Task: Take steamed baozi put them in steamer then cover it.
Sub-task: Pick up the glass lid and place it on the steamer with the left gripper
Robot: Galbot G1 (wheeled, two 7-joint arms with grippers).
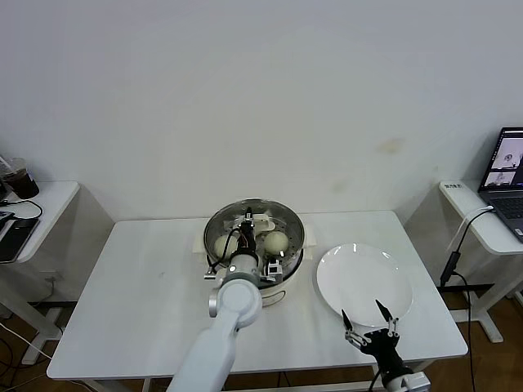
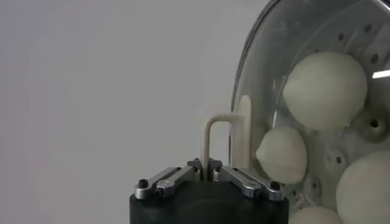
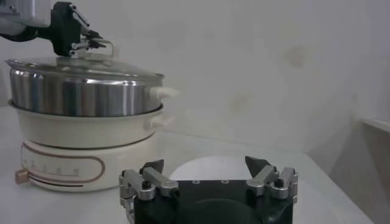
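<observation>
The steamer (image 1: 214, 223) stands mid-table, a steel basket (image 3: 79, 97) on a cream pot base (image 3: 85, 137). The glass cover (image 3: 79, 64) lies on the basket's rim. My left gripper (image 1: 248, 224) is above it, shut on the cover's cream handle (image 2: 225, 134); the left wrist view shows the jaws pinched on the handle's thin loop. Through the glass (image 2: 268, 55) I see several baozi (image 2: 325, 90) on the perforated bottom (image 2: 341, 159); two baozi (image 1: 276, 242) show from the head. My right gripper (image 1: 369, 314) hangs open and empty near the table's front right.
A flat white plate (image 1: 359, 278) lies right of the steamer, just beyond the right gripper (image 3: 205, 164). Side desks stand at both ends, with a laptop (image 1: 508, 175) on the right one. A wall rises behind the table.
</observation>
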